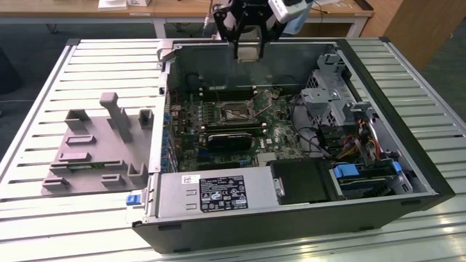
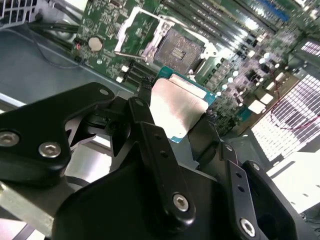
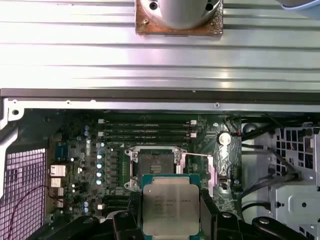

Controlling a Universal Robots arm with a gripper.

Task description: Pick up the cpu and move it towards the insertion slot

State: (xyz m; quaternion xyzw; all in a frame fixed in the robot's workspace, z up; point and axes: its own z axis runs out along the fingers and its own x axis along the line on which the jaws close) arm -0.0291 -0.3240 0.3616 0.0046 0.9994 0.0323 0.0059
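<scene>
The cpu, a flat square chip with a silver top, hangs in the air over the open computer case. My gripper is shut on it, one black finger on each of two opposite edges. In both wrist views the cpu sits between the fingers of the gripper. The insertion slot, a square socket with a shiny frame and dark centre, lies open on the motherboard below. Chip and slot are apart.
The case stands on a slatted metal table. A grey fixture plate with upright posts lies at the exterior view's left. Inside the case are RAM slots, a black heatsink block, a power supply, a drive cage and cables.
</scene>
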